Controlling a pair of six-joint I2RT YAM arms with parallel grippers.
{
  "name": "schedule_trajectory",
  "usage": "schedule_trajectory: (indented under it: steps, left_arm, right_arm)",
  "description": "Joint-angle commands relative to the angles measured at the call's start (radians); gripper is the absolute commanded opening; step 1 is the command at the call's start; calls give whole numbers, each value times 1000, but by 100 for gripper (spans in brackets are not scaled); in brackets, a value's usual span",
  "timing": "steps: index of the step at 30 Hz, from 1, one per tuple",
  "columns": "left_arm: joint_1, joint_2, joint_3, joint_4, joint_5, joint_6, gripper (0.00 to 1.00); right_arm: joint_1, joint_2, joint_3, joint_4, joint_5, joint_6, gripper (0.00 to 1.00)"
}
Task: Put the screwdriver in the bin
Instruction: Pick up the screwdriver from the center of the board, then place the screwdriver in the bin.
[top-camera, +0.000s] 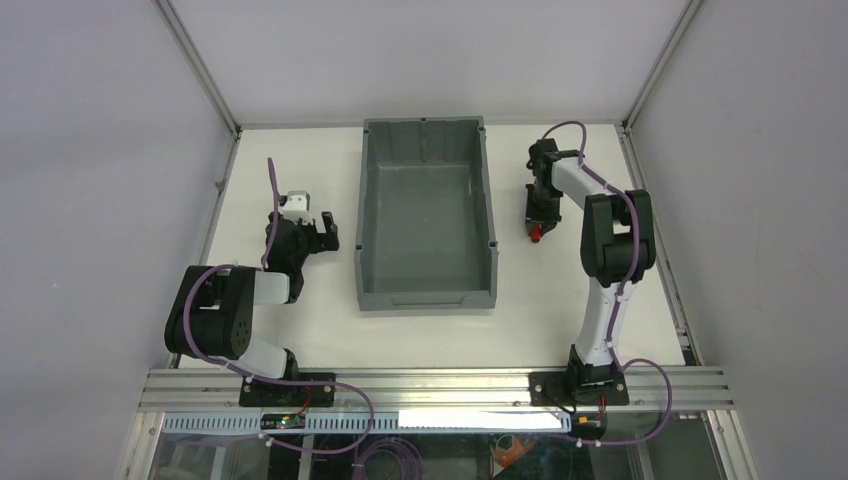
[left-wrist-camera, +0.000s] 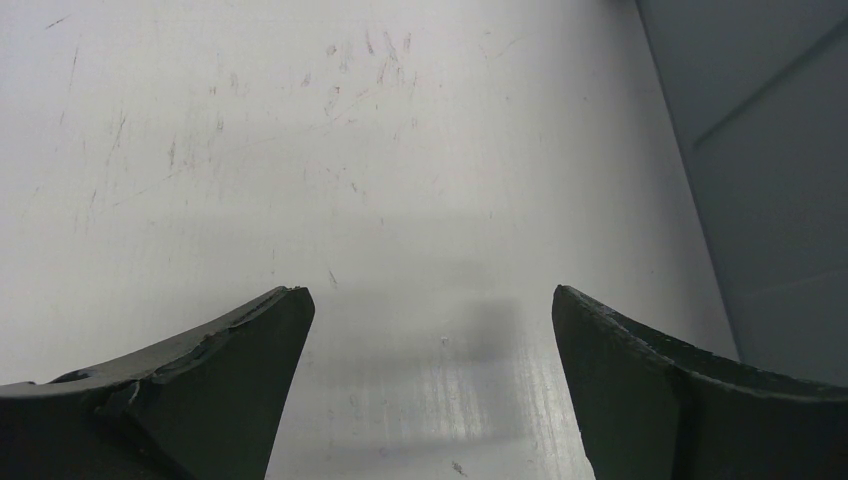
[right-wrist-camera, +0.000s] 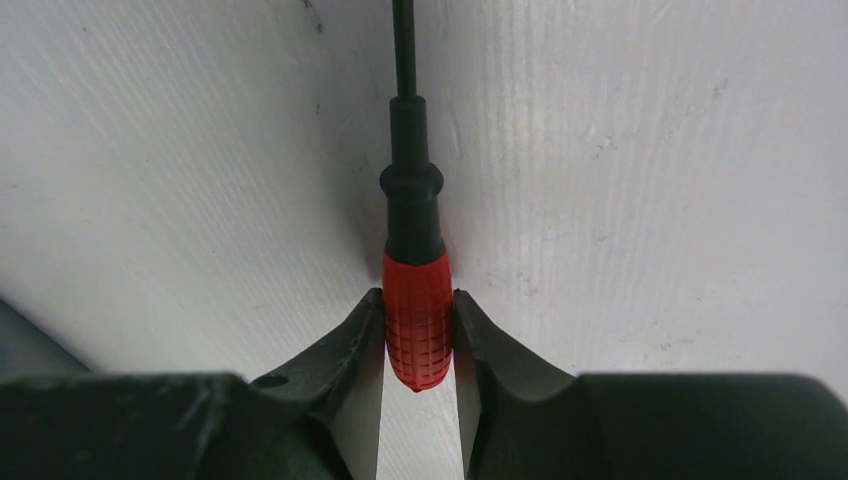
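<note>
The screwdriver (right-wrist-camera: 412, 215) has a short red handle and a thin black shaft. It is low over the white table, right of the bin, with its red end (top-camera: 535, 235) showing in the top view. My right gripper (right-wrist-camera: 418, 298) is shut on the red handle, one finger on each side, and the shaft points away from it. In the top view my right gripper (top-camera: 540, 212) is beside the bin's right wall. The grey bin (top-camera: 365, 200) stands mid-table and holds nothing. My left gripper (top-camera: 322, 228) is open and empty, left of the bin, and its jaws (left-wrist-camera: 430, 295) are spread wide.
The bin's outer wall (left-wrist-camera: 770, 150) fills the right side of the left wrist view. White enclosure walls with metal posts (top-camera: 200, 70) close in the table at the back and sides. An aluminium rail (top-camera: 430, 385) runs along the near edge.
</note>
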Motion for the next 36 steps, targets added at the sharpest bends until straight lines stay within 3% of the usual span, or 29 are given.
schedule_trajectory:
  steps: [1,11,24,36]
  left_arm:
    - [6,-5,17,66,16,23,99]
    - [6,-5,17,67,18,23,99]
    - [5,-5,17,67,17,23,99]
    - [6,-5,17,66,17,23,99]
  right_arm:
    - [-8,-117,73,-52,27,-4,13]
    - [-7,-286,160,-148,-7,5,13]
    - [6,-482,283,-231,-196,60,13]
    - [127,-553,400,-267,-240,178,13]
